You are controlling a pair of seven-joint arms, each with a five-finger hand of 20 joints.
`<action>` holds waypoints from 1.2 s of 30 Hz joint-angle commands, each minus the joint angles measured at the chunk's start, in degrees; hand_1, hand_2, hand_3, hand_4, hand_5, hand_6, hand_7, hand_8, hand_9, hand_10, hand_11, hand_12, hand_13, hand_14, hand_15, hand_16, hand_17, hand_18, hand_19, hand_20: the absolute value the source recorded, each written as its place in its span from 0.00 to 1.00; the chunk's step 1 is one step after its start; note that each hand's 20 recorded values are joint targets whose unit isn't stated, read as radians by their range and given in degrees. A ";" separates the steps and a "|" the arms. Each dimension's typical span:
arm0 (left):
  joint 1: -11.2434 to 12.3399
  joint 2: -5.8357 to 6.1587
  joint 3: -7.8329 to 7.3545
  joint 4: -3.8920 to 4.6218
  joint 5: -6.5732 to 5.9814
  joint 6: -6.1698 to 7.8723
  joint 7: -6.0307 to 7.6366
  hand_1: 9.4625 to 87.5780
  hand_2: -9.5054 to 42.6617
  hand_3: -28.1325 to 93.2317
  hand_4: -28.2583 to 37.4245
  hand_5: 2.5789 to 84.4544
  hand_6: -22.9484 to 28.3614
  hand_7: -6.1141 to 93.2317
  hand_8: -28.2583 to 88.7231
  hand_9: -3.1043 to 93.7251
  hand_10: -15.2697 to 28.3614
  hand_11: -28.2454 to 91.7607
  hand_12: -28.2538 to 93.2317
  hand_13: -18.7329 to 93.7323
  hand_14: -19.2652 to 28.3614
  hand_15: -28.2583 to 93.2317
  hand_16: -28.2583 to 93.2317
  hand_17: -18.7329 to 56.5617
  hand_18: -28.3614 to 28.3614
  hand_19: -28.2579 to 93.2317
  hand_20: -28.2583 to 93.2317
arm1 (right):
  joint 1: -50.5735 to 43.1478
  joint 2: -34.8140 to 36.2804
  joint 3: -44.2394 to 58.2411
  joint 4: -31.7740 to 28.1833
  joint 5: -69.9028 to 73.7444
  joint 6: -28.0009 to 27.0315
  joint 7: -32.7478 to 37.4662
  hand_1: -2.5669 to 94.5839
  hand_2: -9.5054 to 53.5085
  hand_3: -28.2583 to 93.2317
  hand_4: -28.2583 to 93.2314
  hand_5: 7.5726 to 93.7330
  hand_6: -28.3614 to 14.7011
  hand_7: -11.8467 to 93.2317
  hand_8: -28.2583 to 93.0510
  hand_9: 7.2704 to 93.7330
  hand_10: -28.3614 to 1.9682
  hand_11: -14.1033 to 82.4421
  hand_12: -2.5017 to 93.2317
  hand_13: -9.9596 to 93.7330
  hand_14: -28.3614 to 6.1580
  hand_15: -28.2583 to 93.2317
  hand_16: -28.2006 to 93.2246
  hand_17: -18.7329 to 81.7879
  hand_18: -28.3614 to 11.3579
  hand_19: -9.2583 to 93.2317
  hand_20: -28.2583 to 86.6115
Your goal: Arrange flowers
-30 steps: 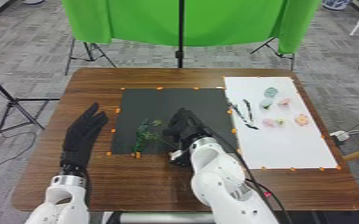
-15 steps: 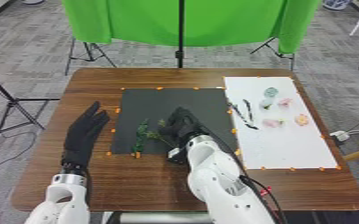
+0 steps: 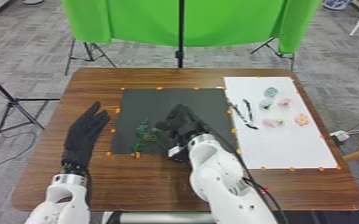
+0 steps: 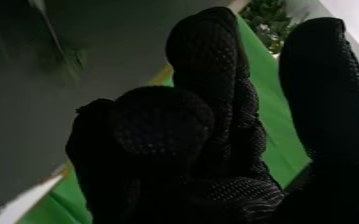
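Observation:
Over the right part of the dark mat [image 3: 140,102], my right hand [image 3: 184,125] stands with its thumb and fingers apart. Green sprigs [image 3: 145,136] lie just left of it on the mat. In the right wrist view, the black-gloved right hand [image 4: 211,100] has nothing visible between thumb and fingers; a thin blurred stem [image 4: 58,42] with some green is beside it. My left hand [image 3: 85,131] hovers with straight fingers left of the mat. Blue-green flowers [image 3: 270,92], pink flowers [image 3: 272,122] and a peach flower [image 3: 302,120] lie on the white sheet [image 3: 291,147].
Slim dark pieces [image 3: 245,114] lie along the white sheet's left side. Orange tabs line both mat and sheet on the brown table [image 3: 140,185]. Behind the table hangs a green cloth [image 3: 193,30] with a black stand.
Part of my right hand has spread out leftward, widening the hand's outline. The right forearm has shifted slightly. The left hand has stayed where it was.

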 commanded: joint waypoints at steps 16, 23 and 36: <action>1.16 -0.77 -0.53 -0.06 0.59 -0.47 -0.78 0.16 0.15 0.78 0.06 0.45 0.52 0.11 0.20 0.44 0.63 0.33 0.32 0.45 0.72 0.30 0.24 0.33 0.68 0.25 0.38 | 4.49 16.73 18.65 -2.49 -16.22 -14.22 2.17 0.36 0.00 0.67 0.12 0.73 0.56 0.26 0.17 0.86 0.45 0.49 0.31 0.93 0.66 0.72 0.49 0.81 0.44 1.00 0.69; 1.08 -0.71 -0.61 -0.05 0.63 -0.67 -0.86 0.16 0.15 0.78 0.06 0.45 0.52 0.10 0.20 0.44 0.64 0.33 0.32 0.45 0.72 0.30 0.24 0.33 0.68 0.25 0.38 | 5.17 15.78 18.73 3.87 -20.79 -15.86 0.36 0.33 0.00 0.66 0.11 0.75 0.56 0.24 0.18 0.88 0.46 0.55 0.32 0.95 0.68 0.72 0.49 0.83 0.45 1.00 0.71; 0.59 -0.57 -0.72 0.13 0.38 -0.89 -0.93 0.16 0.15 0.78 0.06 0.46 0.53 0.10 0.20 0.44 0.64 0.33 0.32 0.45 0.72 0.30 0.24 0.33 0.68 0.25 0.38 | 5.01 14.03 16.53 7.73 -25.24 -16.10 -2.49 0.29 0.00 0.65 0.11 0.78 0.54 0.24 0.18 0.90 0.47 0.56 0.31 0.98 0.71 0.71 0.50 0.85 0.48 1.00 0.70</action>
